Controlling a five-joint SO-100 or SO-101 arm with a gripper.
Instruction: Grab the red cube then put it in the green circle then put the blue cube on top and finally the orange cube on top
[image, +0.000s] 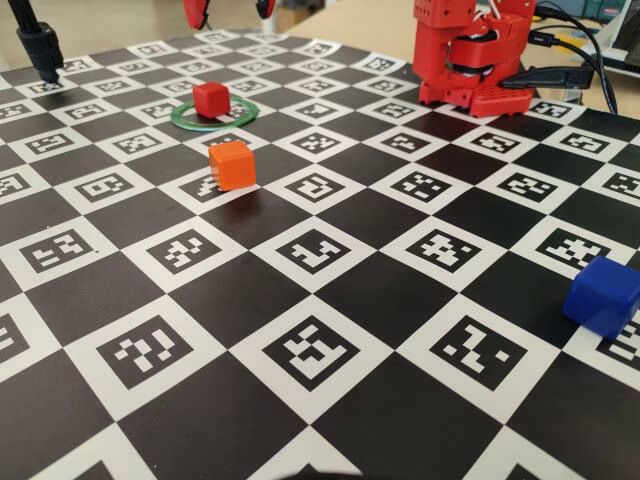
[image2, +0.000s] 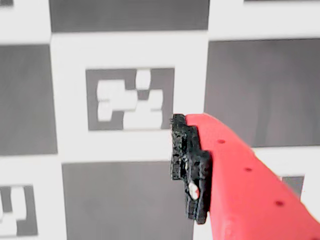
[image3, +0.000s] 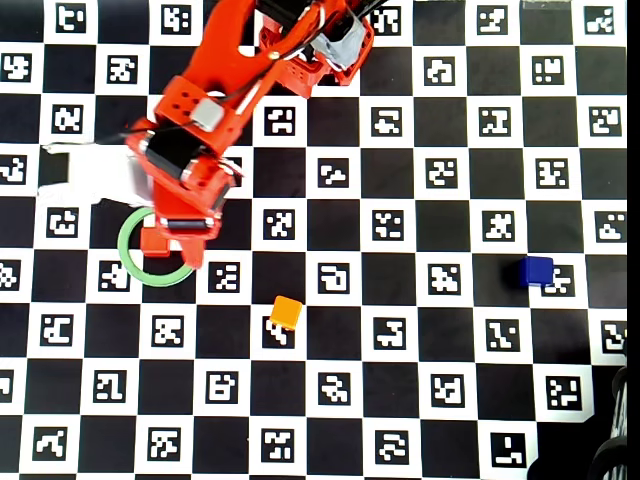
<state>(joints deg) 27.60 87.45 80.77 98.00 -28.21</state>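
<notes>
Red cube (image: 210, 98) sits inside the green circle (image: 183, 121); blue cube's turn next.
The gripper (image3: 170, 240) hangs over the ring, empty; whether its jaws are apart I cannot tell. It must cross to the blue cube (image3: 536, 271), well apart, past the orange cube (image3: 286, 312).

There were three small cubes on the board: one red cube (image: 210, 98), one orange cube (image: 232, 165) and one blue cube (image: 601, 294). There was one green ring (image: 240, 119).
</notes>
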